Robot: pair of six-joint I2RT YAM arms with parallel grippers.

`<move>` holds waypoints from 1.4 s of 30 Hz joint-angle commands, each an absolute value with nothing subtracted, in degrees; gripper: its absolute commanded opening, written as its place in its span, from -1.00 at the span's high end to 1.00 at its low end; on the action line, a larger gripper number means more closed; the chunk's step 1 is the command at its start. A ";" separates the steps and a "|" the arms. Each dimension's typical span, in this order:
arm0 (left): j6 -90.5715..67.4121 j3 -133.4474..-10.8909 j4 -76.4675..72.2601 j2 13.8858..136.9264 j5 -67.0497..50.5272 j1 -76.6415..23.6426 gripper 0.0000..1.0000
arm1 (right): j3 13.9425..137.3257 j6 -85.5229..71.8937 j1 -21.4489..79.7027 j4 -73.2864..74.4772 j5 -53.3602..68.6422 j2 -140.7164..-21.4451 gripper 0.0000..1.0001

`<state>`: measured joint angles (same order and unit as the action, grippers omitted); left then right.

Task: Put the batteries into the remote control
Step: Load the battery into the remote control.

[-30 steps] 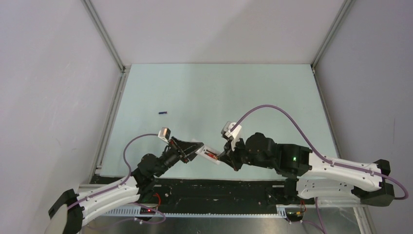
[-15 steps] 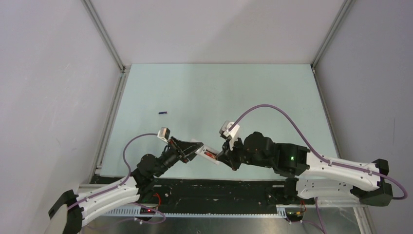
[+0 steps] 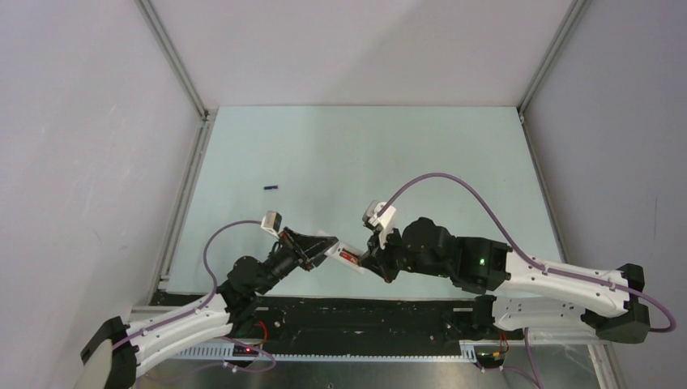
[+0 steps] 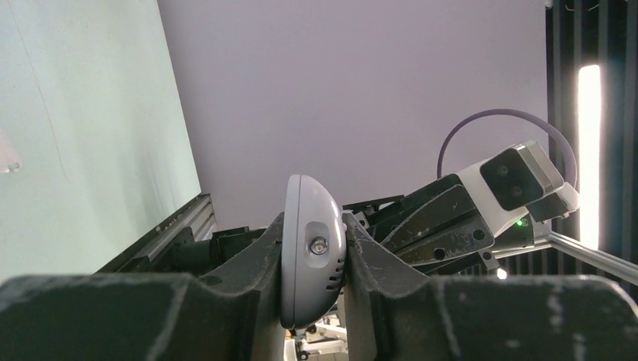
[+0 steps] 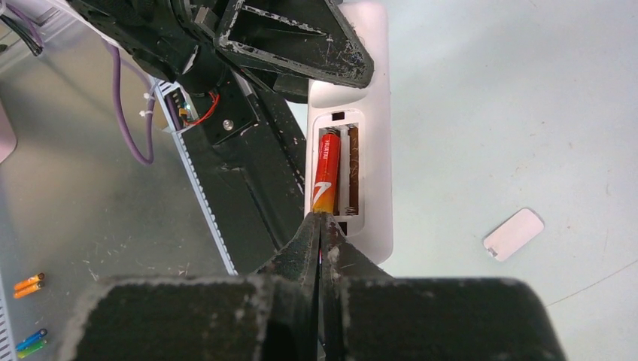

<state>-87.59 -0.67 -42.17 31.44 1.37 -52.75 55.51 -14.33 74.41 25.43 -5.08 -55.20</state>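
one in, one to go
left gripper (image 3: pixel 322 246) pinched the remote control (image 5: pixel 376 143) open-side up as a fixture. right gripper (image 5: pixel 322 226), fingers pressed together, sat against the red-orange battery (image 5: pixel 326 171), probably seating it. blue battery (image 3: pixel 270 188) lay well beyond both.

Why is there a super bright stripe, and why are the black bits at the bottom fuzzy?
Left wrist view: the stripe is a light so bright it washes out; the left tool's near part sits too close to focus. Right wrist view: the right tool blurs likewise, while the red-orange battery looks sharp.
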 commanded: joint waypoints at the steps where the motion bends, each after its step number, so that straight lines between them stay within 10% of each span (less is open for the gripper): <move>1: -85.20 0.44 -43.54 31.07 1.54 -52.85 1.00 | 55.81 -14.22 74.06 24.02 -4.44 -55.93 1.00; 42: -80.81 -3.64 -41.93 31.87 -2.43 -52.86 1.00 | 56.82 -17.05 69.32 26.54 -3.80 -67.32 1.00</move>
<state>-79.96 -0.71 -35.44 32.38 0.99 -52.31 55.55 -16.34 70.15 27.38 -3.01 -64.53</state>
